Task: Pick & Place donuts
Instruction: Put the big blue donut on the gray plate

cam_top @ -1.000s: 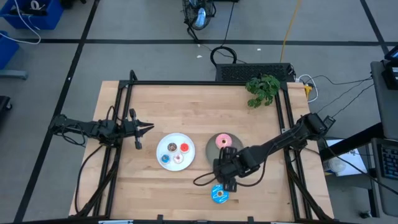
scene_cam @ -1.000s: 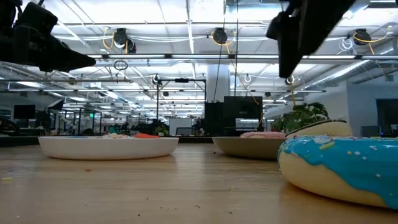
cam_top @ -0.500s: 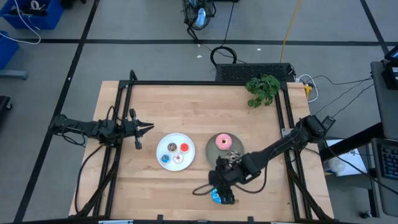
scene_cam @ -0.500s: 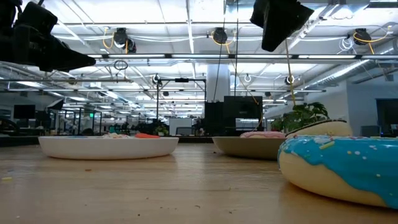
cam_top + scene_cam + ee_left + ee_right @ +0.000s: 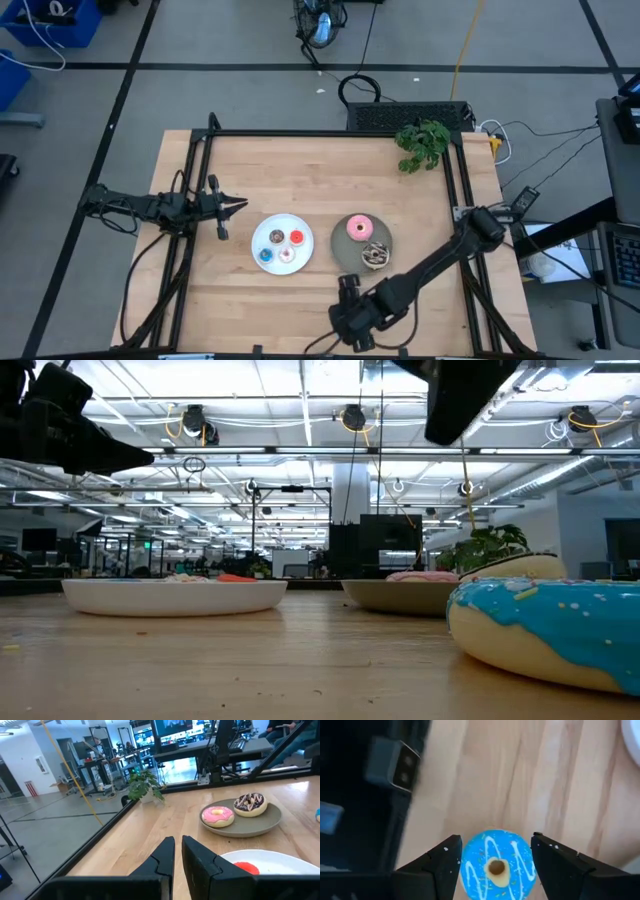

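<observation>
The blue sprinkled donut (image 5: 496, 865) lies flat on the wood near the table's near edge (image 5: 550, 630). My right gripper (image 5: 495, 840) hangs open above it, pointing down, one finger on either side, and hides it in the high view (image 5: 350, 322). The pink donut (image 5: 360, 229) and the chocolate sprinkled donut (image 5: 376, 256) lie on the grey plate (image 5: 340, 245). The tiny brown, red, blue and cream donuts sit on the white plate (image 5: 282, 226). My left gripper (image 5: 240, 205) waits shut, left of the white plate (image 5: 178, 842).
A potted plant (image 5: 422, 143) stands at the far right corner. Black frame rails (image 5: 200, 180) run along the table's left, far and right sides. A dark block (image 5: 395, 765) sits just past the near edge beside the blue donut. Bare wood lies left of and beyond the plates.
My right gripper has moved from the grey plate's near side toward the table's near edge, ending over the blue sprinkled donut, which it now covers in the high view. The chocolate sprinkled donut on the grey plate has come into sight.
</observation>
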Robot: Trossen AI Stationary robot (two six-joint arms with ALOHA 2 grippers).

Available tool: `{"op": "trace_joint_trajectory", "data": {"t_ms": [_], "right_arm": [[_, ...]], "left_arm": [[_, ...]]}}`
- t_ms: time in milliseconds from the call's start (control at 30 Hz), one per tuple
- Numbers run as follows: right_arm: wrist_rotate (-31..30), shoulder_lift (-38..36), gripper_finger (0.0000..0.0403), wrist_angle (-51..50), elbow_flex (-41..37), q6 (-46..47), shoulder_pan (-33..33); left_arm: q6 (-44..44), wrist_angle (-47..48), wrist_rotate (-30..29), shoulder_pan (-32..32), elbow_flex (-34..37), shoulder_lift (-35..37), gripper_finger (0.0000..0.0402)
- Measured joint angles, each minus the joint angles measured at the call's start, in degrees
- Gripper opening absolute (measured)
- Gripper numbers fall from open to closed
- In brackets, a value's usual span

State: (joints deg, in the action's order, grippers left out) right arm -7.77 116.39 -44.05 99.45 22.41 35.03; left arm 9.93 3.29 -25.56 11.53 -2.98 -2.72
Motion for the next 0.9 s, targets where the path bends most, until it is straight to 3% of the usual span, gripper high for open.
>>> {"op": "trace_joint_trajectory", "data": {"t_ms": [267, 900], "right_arm": [[1.79, 3.68, 0.022, -5.1, 1.21, -3.6, -1.7], [1.05, 5.45, 0.022, -4.62, -2.27, -7.07, -2.32]], "left_arm": [[0.09, 0.11, 0.0, 0.02, 0.0, 0.0, 0.0042], [0.85, 0.5, -0.02, 0.02, -0.04, 0.0, 0.0042]]}}
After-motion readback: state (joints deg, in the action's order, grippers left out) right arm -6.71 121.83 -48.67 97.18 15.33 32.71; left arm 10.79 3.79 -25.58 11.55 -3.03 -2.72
